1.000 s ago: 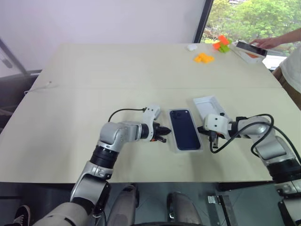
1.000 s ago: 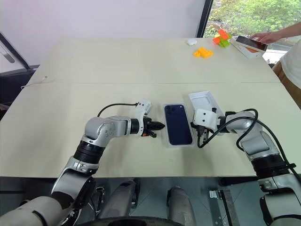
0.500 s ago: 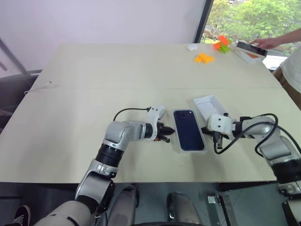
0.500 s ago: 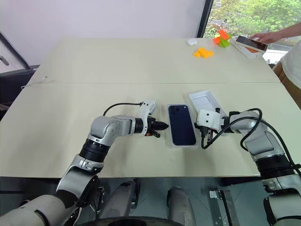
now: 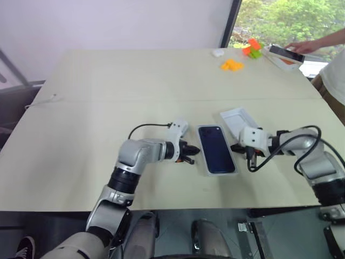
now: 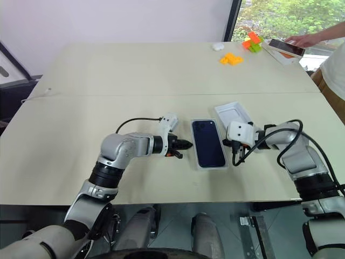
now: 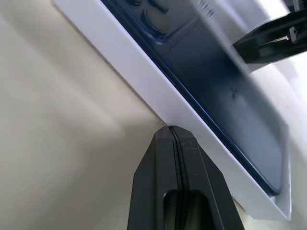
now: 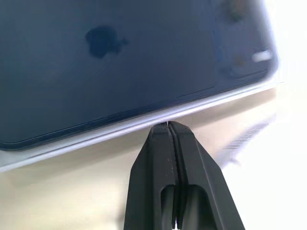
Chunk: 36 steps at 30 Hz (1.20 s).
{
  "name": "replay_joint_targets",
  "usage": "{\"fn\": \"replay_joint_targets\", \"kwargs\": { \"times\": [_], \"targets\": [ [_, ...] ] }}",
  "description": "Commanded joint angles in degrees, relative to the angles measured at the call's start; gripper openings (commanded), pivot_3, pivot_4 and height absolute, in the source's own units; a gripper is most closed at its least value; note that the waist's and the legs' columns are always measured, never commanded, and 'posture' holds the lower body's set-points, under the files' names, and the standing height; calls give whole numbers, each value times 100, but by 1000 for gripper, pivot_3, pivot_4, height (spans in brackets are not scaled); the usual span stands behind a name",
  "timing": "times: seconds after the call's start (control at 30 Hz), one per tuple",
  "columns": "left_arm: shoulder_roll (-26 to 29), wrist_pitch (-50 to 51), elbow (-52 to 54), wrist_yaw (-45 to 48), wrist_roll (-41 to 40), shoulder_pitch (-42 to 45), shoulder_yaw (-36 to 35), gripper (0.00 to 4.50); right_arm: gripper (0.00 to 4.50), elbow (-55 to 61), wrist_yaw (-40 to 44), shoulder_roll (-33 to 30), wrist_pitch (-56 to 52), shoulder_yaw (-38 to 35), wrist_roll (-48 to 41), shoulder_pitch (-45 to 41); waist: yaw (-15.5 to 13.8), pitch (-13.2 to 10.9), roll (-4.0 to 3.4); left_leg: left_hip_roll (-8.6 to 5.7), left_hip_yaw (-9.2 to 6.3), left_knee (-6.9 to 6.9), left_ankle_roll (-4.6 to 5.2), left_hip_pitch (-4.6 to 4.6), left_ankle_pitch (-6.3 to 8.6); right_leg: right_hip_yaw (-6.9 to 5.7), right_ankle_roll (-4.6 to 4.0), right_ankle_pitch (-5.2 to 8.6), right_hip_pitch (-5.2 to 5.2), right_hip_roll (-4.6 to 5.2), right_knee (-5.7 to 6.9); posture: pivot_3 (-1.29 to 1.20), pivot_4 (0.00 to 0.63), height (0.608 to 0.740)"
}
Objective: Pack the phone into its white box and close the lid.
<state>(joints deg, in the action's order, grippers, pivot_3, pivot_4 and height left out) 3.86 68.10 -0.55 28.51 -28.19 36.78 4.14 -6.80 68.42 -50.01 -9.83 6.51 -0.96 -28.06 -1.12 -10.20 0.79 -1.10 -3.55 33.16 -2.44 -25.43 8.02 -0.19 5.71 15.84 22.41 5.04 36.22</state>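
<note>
The dark navy phone (image 5: 215,152) lies back up inside the white box (image 5: 221,171) at the table's near middle, with its camera cluster at the far end. My left gripper (image 5: 192,158) is shut, its tip right at the box's left side wall (image 7: 144,72). My right gripper (image 5: 235,147) is also shut, its tip by the box's right edge (image 8: 144,129). Neither gripper holds anything. The lid (image 5: 235,116), a shallow white tray, lies open side up just behind my right wrist, which hides its near end.
Orange blocks (image 5: 232,65) and an orange-and-green toy (image 5: 251,49) sit at the far right of the table (image 5: 108,86). A person's hand (image 5: 302,46) rests on another phone lying on a box there. A small white object (image 5: 217,53) is nearby.
Both grippers have lifted slightly beside the box and stay shut. The whole picture has shifted a little. The phone and box have shifted slightly to the right; the lid lies where it was.
</note>
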Motion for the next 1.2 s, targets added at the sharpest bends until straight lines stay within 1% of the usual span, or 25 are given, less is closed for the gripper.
{"fn": "replay_joint_targets", "kwargs": {
  "times": [0.03,0.2,0.23,0.27,0.3,0.33,0.37,0.4,0.5,0.53,0.57,0.67,0.8,0.87,0.97,1.07,1.13,1.2],
  "targets": [
    [141,161,640,-29,-344,52,-432,0,31,328,-5,-89,-359,-339,-332,-286,42,0,0,0,-2,-1,0,4,0,-1,4,2,-6,-1,0,0,150,740],
    [441,394,940,-164,-492,10,-784,0,31,538,-41,2,-746,-326,-494,-439,46,0,0,-2,-1,0,0,5,0,-1,11,2,-9,0,0,0,150,740],
    [542,447,1059,-155,-555,-26,-887,253,5,437,-188,68,-936,-298,-434,-527,49,0,0,-2,-1,0,0,5,0,-1,11,2,-9,0,0,0,150,740],
    [594,599,1157,-191,-663,-40,-1083,542,259,317,-404,136,-1176,-266,-328,-631,56,0,0,-2,-1,0,0,5,0,-1,11,2,-9,0,0,0,150,740],
    [750,507,1373,-67,-745,-118,-1121,817,557,249,-572,159,-1293,-214,-191,-701,75,0,0,-2,-1,1,0,5,0,0,10,2,-8,0,1,0,150,740],
    [870,551,1540,13,-870,-177,-1202,1245,834,254,-657,184,-1555,-205,-186,-757,84,-1,0,-2,0,1,0,5,0,1,8,3,-6,0,2,0,150,740],
    [1053,496,1678,114,-926,-250,-1253,1813,1412,367,-697,192,-1808,-194,-211,-770,83,-1,0,-1,0,1,0,4,0,2,8,2,-4,1,2,0,150,740],
    [1264,366,1810,252,-956,-340,-1244,2288,1862,487,-748,199,-2008,-185,-230,-766,80,-1,0,-1,0,0,0,5,0,2,8,3,-4,0,3,0,150,740],
    [1591,474,1920,452,-1334,-477,-1581,3814,3430,816,-895,253,-2725,-203,-370,-768,73,-2,-2,0,0,-8,0,3,0,2,6,4,3,0,3,0,150,740],
    [1805,444,2004,630,-1458,-571,-1680,4301,3940,958,-944,220,-2887,-130,-315,-723,71,-2,-2,0,0,-8,0,3,0,2,6,4,3,1,3,0,150,740],
    [2089,379,2105,883,-1557,-721,-1721,4500,4472,1068,-1045,266,-3238,-128,-346,-708,72,-2,-2,0,0,-7,0,2,0,2,5,4,3,1,3,0,150,740],
    [2715,351,2281,1450,-1981,-1071,-1948,4500,4472,1297,-1480,452,-4020,-139,-328,-698,89,-2,-2,0,4,-8,1,1,1,5,3,5,6,4,1,0,150,740],
    [3405,-514,2601,2081,-1903,-1657,-2057,4500,4472,1541,-1852,443,-4459,6,-203,-526,79,-2,-3,4,5,-7,0,0,2,6,-1,5,9,11,1,0,150,740],
    [3508,-1097,2685,2179,-1711,-1905,-2082,4500,4472,1604,-2003,439,-4673,54,-187,-476,54,-1,-4,4,6,-9,1,-1,4,6,-1,6,9,22,-3,0,150,740],
    [3548,-1558,2710,2145,-1573,-2104,-2007,4500,4472,1526,-2206,459,-4850,123,-164,-530,46,-1,-4,0,12,-7,8,-6,8,8,-2,6,10,48,-9,0,150,740],
    [3510,-1614,2754,2042,-1676,-2175,-1939,4500,4472,1516,-2352,467,-4891,189,-149,-484,46,-1,-4,-6,16,-3,7,-6,16,11,-2,6,6,51,-12,0,150,740],
    [3478,-1634,2785,1963,-1740,-2180,-1906,4500,4472,1535,-2303,337,-4724,290,-107,-411,47,-1,-4,-7,16,-4,15,-6,15,10,-1,6,6,49,-12,0,150,740],
    [3469,-1574,2796,1873,-1804,-2175,-1877,4500,4472,1394,-2358,277,-4697,211,-96,-474,47,-1,-4,-7,18,-4,21,-6,12,10,-1,6,6,47,-12,0,150,740]
  ]
}}
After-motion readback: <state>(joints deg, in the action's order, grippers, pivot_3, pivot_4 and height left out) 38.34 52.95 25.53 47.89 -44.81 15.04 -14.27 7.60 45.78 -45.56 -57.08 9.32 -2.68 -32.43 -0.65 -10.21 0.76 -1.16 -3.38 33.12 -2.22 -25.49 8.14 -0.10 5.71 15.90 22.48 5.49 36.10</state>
